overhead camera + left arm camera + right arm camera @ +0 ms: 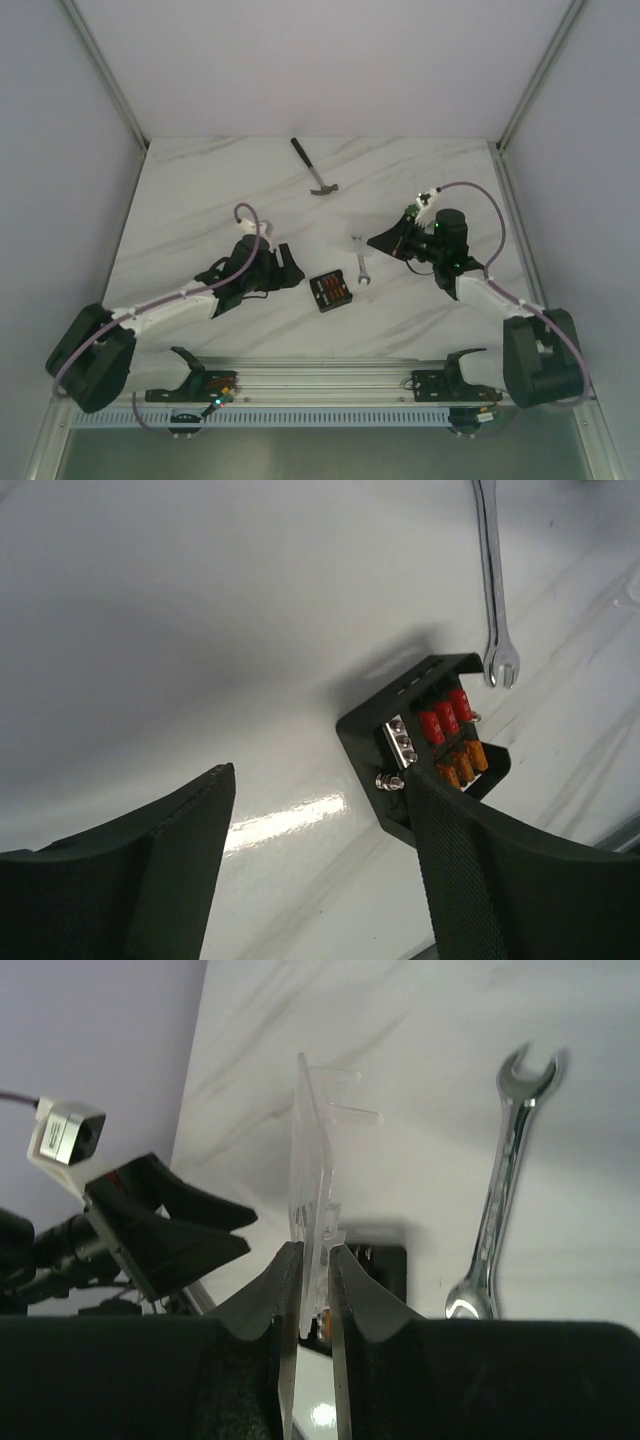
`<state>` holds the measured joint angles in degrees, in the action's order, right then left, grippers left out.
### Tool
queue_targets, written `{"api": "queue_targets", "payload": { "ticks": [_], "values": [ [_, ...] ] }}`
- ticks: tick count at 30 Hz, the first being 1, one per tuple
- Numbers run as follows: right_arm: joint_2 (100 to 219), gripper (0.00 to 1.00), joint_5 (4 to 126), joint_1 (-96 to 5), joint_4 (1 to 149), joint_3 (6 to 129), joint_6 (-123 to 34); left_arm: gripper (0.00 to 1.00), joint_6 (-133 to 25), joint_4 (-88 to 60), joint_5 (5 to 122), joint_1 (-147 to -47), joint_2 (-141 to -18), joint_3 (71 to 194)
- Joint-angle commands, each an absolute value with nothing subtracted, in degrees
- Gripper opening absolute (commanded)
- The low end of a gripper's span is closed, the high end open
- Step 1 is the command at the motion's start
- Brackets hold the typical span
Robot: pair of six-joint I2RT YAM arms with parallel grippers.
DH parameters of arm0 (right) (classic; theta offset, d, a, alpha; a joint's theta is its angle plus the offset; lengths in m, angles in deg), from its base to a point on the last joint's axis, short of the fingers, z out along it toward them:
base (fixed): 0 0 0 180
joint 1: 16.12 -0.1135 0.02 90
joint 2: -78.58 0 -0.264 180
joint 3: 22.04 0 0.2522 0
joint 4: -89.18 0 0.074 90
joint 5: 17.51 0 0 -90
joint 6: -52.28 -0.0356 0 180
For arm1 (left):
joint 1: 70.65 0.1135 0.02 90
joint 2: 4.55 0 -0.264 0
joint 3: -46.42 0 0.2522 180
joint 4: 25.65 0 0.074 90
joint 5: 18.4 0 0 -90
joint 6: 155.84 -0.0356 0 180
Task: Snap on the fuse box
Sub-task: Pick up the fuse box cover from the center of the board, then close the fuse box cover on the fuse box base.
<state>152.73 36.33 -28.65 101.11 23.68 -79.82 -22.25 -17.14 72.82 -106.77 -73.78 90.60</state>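
Fuse box (330, 291) lies open on the marble-patterned table (200, 200), low and centre in the overhead view, between the two arms.

The right gripper (315, 1260) pinches a clear plastic cover (312, 1150) upright and edge-on between its fingers, up off the table at the right of the box. In its wrist view, cover and fingers hide most of the box, a dark shape behind the cover's lower edge. The left gripper (320, 780) stands with jaws wide apart and nothing between them, just left of the box; in its wrist view one finger overlaps the box's near corner, leaving the rows of red and orange fuses in sight. A wrench (362, 265) lies just beside the box's upper right corner, its open end nearest. A hammer (314, 168) rests well apart, upper centre.
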Motion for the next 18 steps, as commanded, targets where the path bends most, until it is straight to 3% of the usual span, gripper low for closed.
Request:
{"api": "queue_targets", "payload": {
  "ticks": [1,6,18],
  "values": [
    [147.6,0.10,33.9,-28.6,93.3,21.1,-74.8,0.74,-27.9,-17.5,73.5,-110.4,-80.4,95.8],
    [144.5,0.10,33.3,-28.7,91.1,19.7,-73.2,0.61,-31.0,-14.5,75.8,-113.7,-88.1,101.7],
    [144.6,0.11,32.1,-28.8,89.1,20.1,-69.8,0.56,-24.1,-10.3,77.9,-118.2,-87.8,100.7]
  ]
}}
